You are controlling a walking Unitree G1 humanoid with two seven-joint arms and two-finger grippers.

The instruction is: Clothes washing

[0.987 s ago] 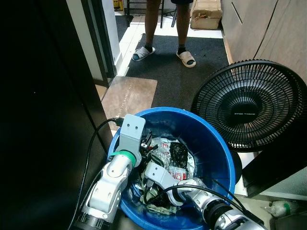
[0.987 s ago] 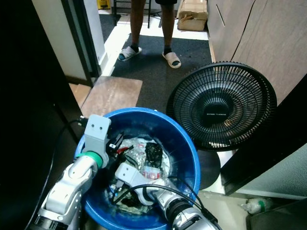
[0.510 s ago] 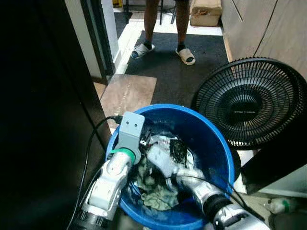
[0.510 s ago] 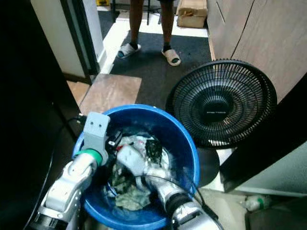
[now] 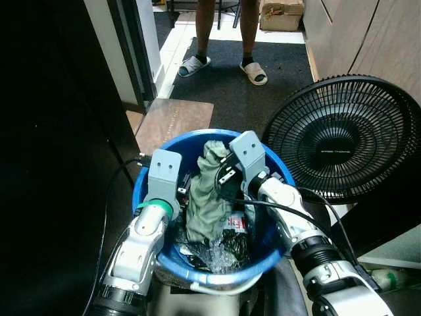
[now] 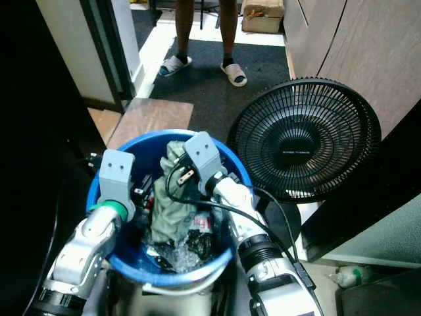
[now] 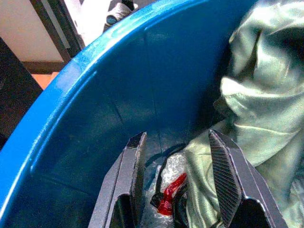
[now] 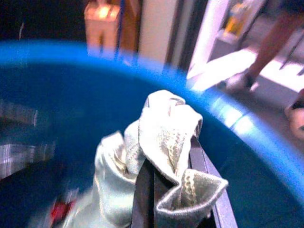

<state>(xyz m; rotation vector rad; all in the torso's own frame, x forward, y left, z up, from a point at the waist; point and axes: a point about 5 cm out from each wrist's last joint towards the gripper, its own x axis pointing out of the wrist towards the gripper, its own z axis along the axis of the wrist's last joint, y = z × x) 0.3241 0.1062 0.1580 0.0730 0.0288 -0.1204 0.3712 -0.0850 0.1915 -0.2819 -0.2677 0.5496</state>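
Left claw [image 7: 178, 190]: held wide apart, lowered inside the blue basin [image 5: 148, 191] near its left wall, nothing gripped. Green garment [image 5: 205, 197]: hung lengthwise, long axis vertical, between both claws, lower end among remaining laundry. Right claw [image 8: 166, 183]: clamped on the garment's upper end, so nearer; lift judged upward.

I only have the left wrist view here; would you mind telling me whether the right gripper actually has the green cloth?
Observer: Yes, the right gripper is shut on the green cloth, which is still partly down in the blue tub.
Operator: Thank you. Is anything standing beside the tub?
Observer: A black fan stands right next to it, on the robot's right.
Operator: And is anyone nearby?
Observer: A person in slippers stands on the dark mat ahead.
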